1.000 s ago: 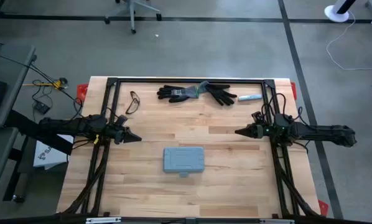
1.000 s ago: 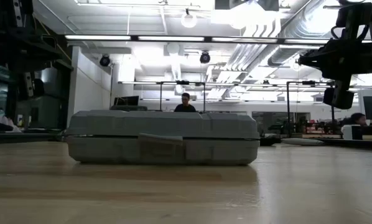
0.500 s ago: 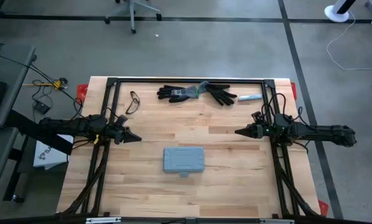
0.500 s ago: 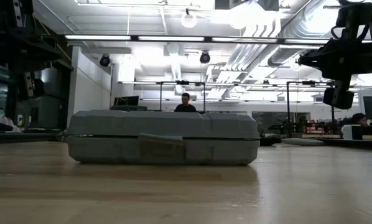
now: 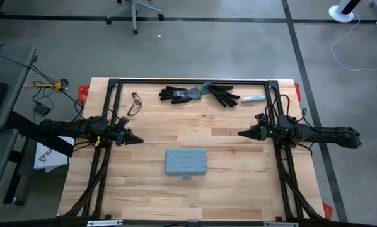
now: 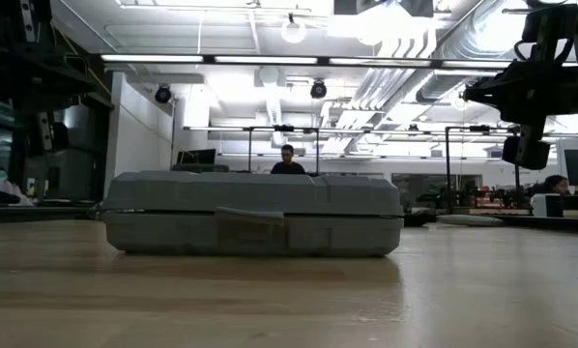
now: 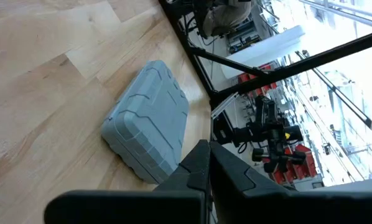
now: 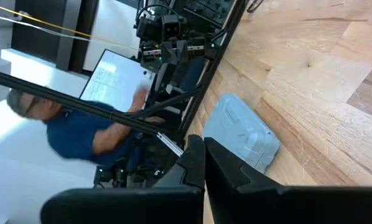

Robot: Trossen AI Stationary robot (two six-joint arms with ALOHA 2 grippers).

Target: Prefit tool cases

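The grey-blue tool case (image 5: 186, 161) lies shut and flat on the table's middle, its latch tab toward the near edge; it also shows in the low view (image 6: 253, 213) and in both wrist views (image 7: 150, 117) (image 8: 244, 132). My left gripper (image 5: 140, 140) hovers shut above the table, left of the case and a little farther back. My right gripper (image 5: 240, 133) hovers shut to the case's right, pointing toward the left arm. In their own wrist views the fingertips of the left gripper (image 7: 208, 147) and the right gripper (image 8: 203, 142) meet.
Black gloves (image 5: 198, 94) lie along the far edge, with safety glasses (image 5: 135, 103) to their left and a small pale tube (image 5: 253, 99) to their right. A black frame (image 5: 113, 85) borders the table. A person in blue (image 8: 74, 134) stands beyond the table.
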